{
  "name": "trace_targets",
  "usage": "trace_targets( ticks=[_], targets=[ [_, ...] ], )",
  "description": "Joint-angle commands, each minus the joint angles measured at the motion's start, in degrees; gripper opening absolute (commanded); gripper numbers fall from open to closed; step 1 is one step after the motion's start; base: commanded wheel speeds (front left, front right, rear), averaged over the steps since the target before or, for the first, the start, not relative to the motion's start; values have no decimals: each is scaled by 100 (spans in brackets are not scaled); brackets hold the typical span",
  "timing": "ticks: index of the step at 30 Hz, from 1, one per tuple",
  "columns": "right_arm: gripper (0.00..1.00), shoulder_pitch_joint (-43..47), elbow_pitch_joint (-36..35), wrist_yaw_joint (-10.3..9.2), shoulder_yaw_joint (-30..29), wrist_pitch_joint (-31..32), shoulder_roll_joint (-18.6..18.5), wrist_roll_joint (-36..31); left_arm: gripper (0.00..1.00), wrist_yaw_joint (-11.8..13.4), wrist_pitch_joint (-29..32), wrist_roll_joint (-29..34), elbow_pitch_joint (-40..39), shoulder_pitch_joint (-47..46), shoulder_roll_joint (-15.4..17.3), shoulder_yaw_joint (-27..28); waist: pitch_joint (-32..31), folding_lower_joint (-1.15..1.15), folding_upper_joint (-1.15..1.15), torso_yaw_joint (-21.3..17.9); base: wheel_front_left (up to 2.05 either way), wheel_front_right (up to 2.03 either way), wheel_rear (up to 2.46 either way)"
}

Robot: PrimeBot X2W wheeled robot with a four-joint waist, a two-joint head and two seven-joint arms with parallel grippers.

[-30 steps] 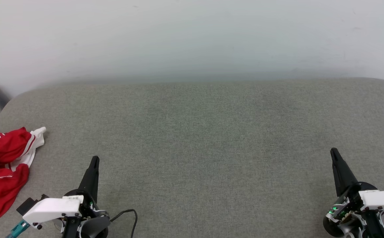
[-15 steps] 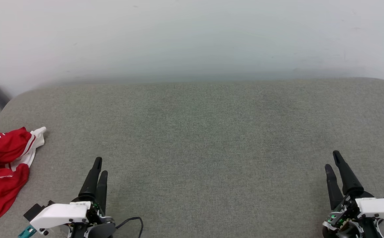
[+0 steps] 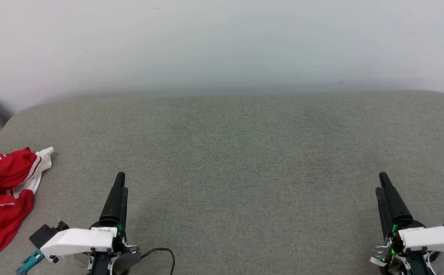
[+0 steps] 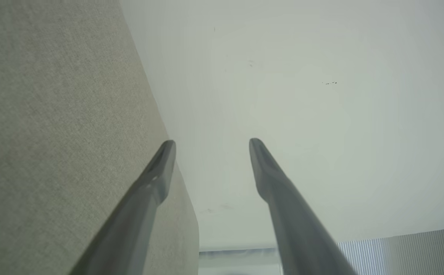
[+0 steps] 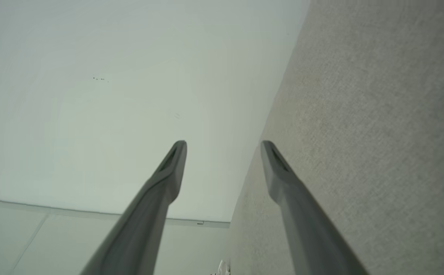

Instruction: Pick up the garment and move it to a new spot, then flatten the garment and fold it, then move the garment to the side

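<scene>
The garment (image 3: pixel 0 198) is lying crumpled on the grey pad (image 3: pixel 237 152), near and to the left of the left gripper (image 3: pixel 120 182), untouched. Both grippers are hovering wide open and holding nothing, the right gripper (image 3: pixel 381 184) sitting well apart from the garment

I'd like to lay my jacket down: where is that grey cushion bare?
The grey cushion is bare across its whole middle, between the left gripper and the right gripper and back to the wall. Its left edge is crowded, where the crumpled red garment lies.
</scene>
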Motion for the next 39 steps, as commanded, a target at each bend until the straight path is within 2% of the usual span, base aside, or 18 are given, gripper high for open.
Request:
trace_targets(
  ticks=[1,6,12,23,32,39],
  targets=[
    [100,-79,-146,1,39,-60,-64,-177,100,-2,-51,181,-131,-67,12,-50,-1,0,0,-1,0,0,0],
    [100,-67,-219,1,81,-179,-76,-806,100,-2,-169,918,-189,-58,12,-129,-4,0,0,-6,0,0,0],
    [100,-90,-322,1,93,-240,-91,-1863,100,4,-305,1864,-309,-50,13,-206,-7,0,0,-6,0,0,0],
    [100,-48,-601,1,130,-241,-58,-3613,100,157,-530,3601,-316,-46,40,-427,-4,0,0,-2,0,0,0],
    [100,55,-819,2,113,-171,-6,-4601,100,364,-697,4692,-351,-75,167,-628,-14,0,0,-5,0,0,0],
    [100,109,-954,2,97,-111,20,-5232,100,502,-823,5238,-342,-89,256,-757,-18,0,0,-12,0,0,0]
  ],
)
